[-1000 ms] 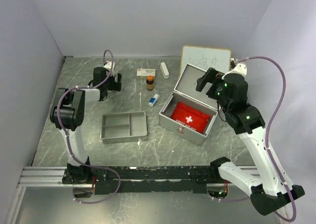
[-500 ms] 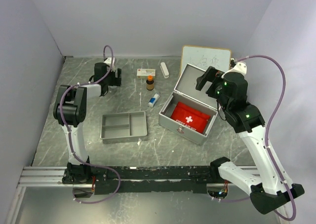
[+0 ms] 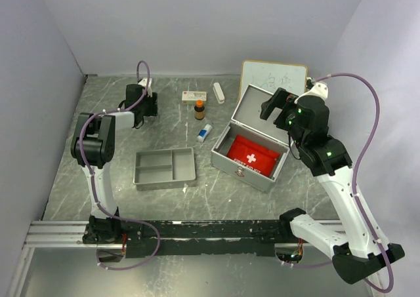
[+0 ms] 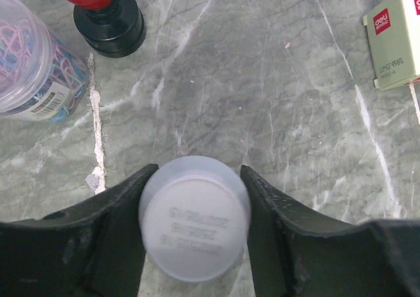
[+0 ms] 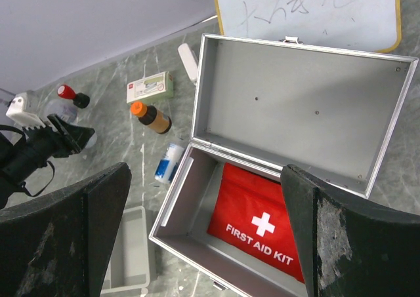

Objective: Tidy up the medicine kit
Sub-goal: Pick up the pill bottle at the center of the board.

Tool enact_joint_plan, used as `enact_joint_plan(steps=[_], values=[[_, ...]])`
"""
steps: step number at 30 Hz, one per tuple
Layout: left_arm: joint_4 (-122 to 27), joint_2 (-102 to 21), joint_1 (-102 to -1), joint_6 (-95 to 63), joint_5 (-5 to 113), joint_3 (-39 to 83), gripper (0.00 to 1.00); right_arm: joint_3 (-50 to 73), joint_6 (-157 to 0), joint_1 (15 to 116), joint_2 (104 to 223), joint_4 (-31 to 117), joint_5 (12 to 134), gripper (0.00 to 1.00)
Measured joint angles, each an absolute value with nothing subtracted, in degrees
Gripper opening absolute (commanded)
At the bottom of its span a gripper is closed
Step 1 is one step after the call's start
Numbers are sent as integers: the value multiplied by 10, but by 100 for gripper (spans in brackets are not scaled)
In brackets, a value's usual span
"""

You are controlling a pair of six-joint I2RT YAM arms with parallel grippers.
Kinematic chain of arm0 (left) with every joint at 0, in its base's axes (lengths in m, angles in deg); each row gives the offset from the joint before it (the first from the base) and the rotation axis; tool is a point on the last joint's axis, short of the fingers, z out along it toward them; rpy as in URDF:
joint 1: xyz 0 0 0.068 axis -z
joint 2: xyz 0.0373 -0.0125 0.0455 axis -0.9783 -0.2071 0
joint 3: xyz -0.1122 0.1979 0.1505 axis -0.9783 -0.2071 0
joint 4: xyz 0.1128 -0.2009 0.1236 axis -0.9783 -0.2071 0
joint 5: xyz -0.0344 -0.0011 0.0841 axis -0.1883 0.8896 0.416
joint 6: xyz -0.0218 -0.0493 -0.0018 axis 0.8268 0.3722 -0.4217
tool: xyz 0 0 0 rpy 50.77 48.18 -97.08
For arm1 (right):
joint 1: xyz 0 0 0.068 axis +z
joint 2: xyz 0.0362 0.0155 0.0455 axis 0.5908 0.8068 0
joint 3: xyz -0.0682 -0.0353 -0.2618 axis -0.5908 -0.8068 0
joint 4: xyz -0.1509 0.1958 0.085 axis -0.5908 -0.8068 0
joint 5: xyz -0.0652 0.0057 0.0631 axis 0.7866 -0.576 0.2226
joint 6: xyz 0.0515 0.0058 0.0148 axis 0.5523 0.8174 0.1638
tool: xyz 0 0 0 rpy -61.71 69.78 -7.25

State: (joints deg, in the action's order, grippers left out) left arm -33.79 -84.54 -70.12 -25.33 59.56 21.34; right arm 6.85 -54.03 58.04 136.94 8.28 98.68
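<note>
Left end effector [image 4: 195, 172] is pinching the white jar [image 4: 193, 228]; right end effector [image 5: 205, 172] is hanging open over the medicine kit [image 3: 230, 158]. Case is looking rigid, slick, probably weighty; I'm favouring a grip on the wall rim.

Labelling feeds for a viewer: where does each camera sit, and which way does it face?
Top external: high behind the bases, looking down at the table; both arms show.
Left wrist: on the left arm, facing down; left hand fingers flank a white container.
Right wrist: on the right arm, looking down into the open medicine kit; right hand fingers at the lower corners.
Shared: top and right wrist both show the red pouch.
</note>
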Motion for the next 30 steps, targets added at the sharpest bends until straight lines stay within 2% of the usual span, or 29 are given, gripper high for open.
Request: enact_joint_plan(steps=[4,8,13,15,22,30], values=[[-340,-845,-701,-252,597,215,51,69,-539,580,1369,83,986,100],[-342,-845,-702,-251,596,215,39,69,-538,580,1370,83,985,100],[-343,-845,-703,-251,596,215,14,69,-535,580,1373,85,983,100],[-343,-845,-703,-251,595,215,7,69,-534,580,1376,87,981,100],[-362,-838,-708,-261,589,215,7,69,-531,580,1380,89,978,100],[-483,-802,-726,-316,545,225,7,66,-530,580,1380,101,972,100]])
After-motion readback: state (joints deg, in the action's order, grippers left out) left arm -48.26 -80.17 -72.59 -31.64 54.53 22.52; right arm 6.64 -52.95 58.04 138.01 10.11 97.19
